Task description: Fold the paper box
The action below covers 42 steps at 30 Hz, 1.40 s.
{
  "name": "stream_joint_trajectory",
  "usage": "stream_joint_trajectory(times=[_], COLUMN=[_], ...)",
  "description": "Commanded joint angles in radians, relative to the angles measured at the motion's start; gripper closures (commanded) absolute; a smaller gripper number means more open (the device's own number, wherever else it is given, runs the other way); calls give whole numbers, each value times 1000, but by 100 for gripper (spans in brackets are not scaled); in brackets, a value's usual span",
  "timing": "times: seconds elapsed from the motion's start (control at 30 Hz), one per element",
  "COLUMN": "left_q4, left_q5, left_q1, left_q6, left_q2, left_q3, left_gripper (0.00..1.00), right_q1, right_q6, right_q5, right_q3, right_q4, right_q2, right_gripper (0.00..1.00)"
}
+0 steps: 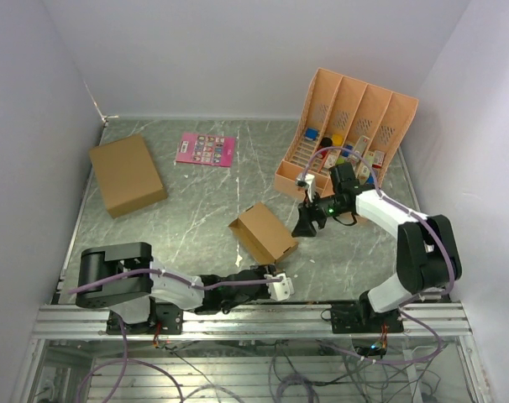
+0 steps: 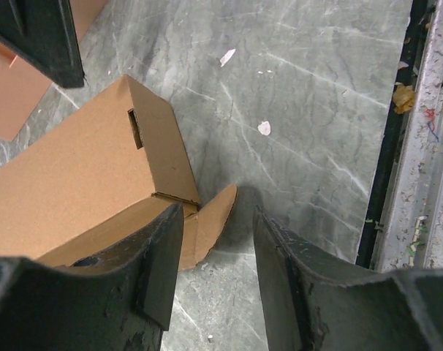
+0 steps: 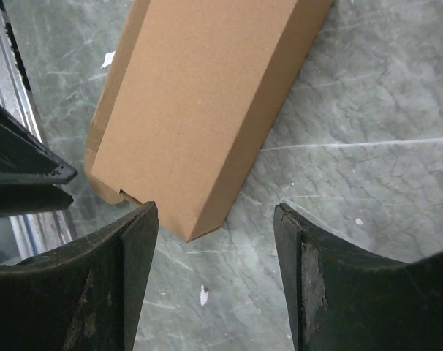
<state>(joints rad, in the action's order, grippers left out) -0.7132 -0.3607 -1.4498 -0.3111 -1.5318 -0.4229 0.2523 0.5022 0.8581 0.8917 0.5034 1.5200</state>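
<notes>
The paper box (image 1: 263, 232) is a small oblong brown carton lying on the marble table top, also seen in the left wrist view (image 2: 82, 183) and the right wrist view (image 3: 199, 102). A rounded tab flap (image 2: 216, 216) sticks out from its near end. My left gripper (image 1: 257, 273) sits low at that near end, open, with the tab just ahead of its fingertips and nothing pinched (image 2: 218, 270). My right gripper (image 1: 306, 224) hovers beside the box's far right side. It is open over bare table, with one box corner just past its tips (image 3: 214, 245).
A larger flat brown cardboard box (image 1: 127, 174) lies at the back left, with a pink card (image 1: 206, 149) beside it. An orange file organizer (image 1: 347, 134) holding small items stands at the back right. The metal rail (image 1: 238, 321) runs along the near edge.
</notes>
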Motion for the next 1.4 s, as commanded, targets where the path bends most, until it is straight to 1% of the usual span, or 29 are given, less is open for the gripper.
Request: stream_joint_trajectory(times=[0.0,0.17,0.33,0.57,0.97,1.17,1.37], left_q4=[-75,-117,-124,-60,1,7,8], left_q5=[68,72,100,146,183,170,157], left_q1=[9,15,34,68,94,97,98], left_q6=[11,26,21,9,-15,-19,-18], left_q2=[-2,-16,-32,-36,-63,-85,-99], left_q3=[-11,4,5,-5,-36,-51,-60], left_gripper=[47,47,48,52,54,57,66], right_q1=[-4,-4,-4,-3,-3,-3,-1], right_q6=[-95,-107,-114,-114,-109,-112,-114], right_q5=[44,53,49,54,58,58,62], right_q3=[32,37,37,39,44,44,42], right_q4=[-2,5,0,4,13,15,13], right_q2=[65,97,110,118,132,141,146], right_gripper=[36,39,40,41,41,42,42])
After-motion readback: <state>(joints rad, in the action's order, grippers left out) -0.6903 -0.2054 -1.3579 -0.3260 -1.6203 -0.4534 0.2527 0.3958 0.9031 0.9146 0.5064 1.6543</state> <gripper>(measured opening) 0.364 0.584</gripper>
